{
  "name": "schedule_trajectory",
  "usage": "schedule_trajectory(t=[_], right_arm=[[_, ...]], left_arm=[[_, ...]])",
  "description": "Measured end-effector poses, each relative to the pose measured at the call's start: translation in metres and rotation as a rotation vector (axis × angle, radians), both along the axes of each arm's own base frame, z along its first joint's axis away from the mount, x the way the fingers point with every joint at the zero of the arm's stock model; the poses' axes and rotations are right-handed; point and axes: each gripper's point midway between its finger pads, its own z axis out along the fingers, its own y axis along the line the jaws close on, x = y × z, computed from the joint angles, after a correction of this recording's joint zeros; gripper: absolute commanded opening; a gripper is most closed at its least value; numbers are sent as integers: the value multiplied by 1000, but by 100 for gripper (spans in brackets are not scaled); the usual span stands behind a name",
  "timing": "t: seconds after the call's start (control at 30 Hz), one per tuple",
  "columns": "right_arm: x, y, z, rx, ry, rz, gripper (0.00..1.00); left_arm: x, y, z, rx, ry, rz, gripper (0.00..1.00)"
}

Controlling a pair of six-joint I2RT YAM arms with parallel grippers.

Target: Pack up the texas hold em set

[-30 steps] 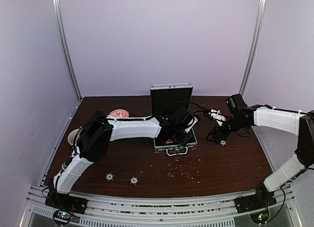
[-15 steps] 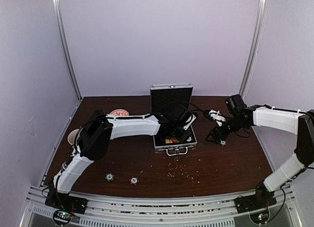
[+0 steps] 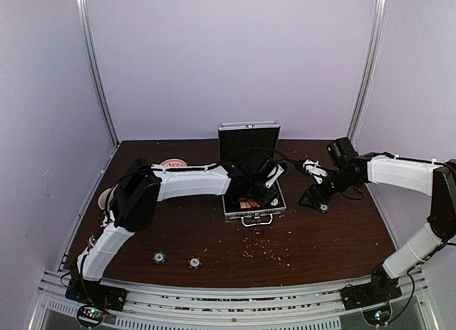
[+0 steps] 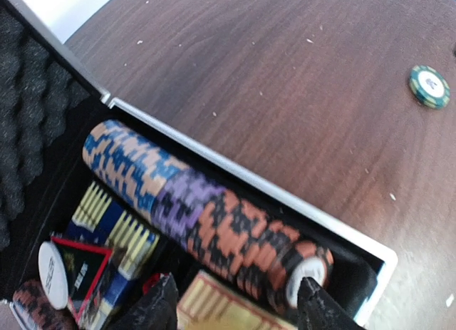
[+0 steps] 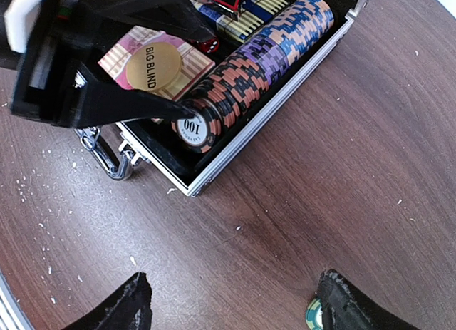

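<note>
Left gripper (image 4: 239, 305) shifted over case (image 4: 249, 177) — open, empty; right gripper (image 5: 235, 301) open, chip (image 5: 312, 317) half-cropped.

Lit evenly and softly from above, with only faint shadows on the table (image 3: 214, 237) beneath the arms (image 3: 192, 184). Pale sheen on its wood toward 4 o'clock from the left wrist. Dim inside the case (image 4: 28, 130). Soft and grainy overhead, slightly bowed at the edges. Blurred on the near fingers (image 4: 158, 308) at 6 o'clock.
</note>
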Motion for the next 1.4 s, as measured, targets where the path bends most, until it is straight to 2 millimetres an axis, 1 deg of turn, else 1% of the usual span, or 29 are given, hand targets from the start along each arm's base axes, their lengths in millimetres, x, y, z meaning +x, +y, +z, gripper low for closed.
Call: schedule_trajectory(t=[0.1,0.13,0.23,0.3,0.37,0.43,0.47,0.5,0.57,0.7,0.77,0.83,0.9,0.97,1.07,1.17,1.4], right_arm=[[0,1,0,4,1,4,81],[-1,1,0,5,2,5,81],[-2,2,0,10,5,10,81],[-2,3,1,13,6,13,81],[-3,3,1,16,8,15,82],[-3,3,1,17,10,17,82],[-3,3,1,17,11,18,82],[-3,4,1,18,10,19,82],[-3,4,1,20,9,25,82],[-5,6,2,26,7,45,82],[-6,7,2,28,8,49,82],[-7,7,2,28,11,53,82],[-8,7,1,28,15,58,82],[-9,7,1,27,18,65,82],[-9,8,1,29,22,72,82],[-8,9,1,30,23,75,82],[-9,9,-2,27,33,76,82]], left_arm=[[-9,9,9,7,11,-8,60],[-13,12,16,4,13,-12,60],[-26,26,45,-14,19,-23,60],[-37,37,72,-45,18,-30,60],[-48,51,94,-71,20,-31,60],[-60,66,107,-84,31,-30,58],[-67,76,109,-82,42,-28,57],[-73,84,108,-74,53,-24,56],[-86,103,96,-38,92,-17,53],[-118,149,51,96,207,-8,49],[-138,175,26,181,279,-12,49],[-156,195,9,237,341,-23,50],[-179,218,-6,293,410,-42,55],[-197,235,-12,325,458,-60,57],[-213,247,-11,334,493,-81,57],[-220,247,-12,329,511,-101,57],[-234,246,-34,395,544,-141,55]])
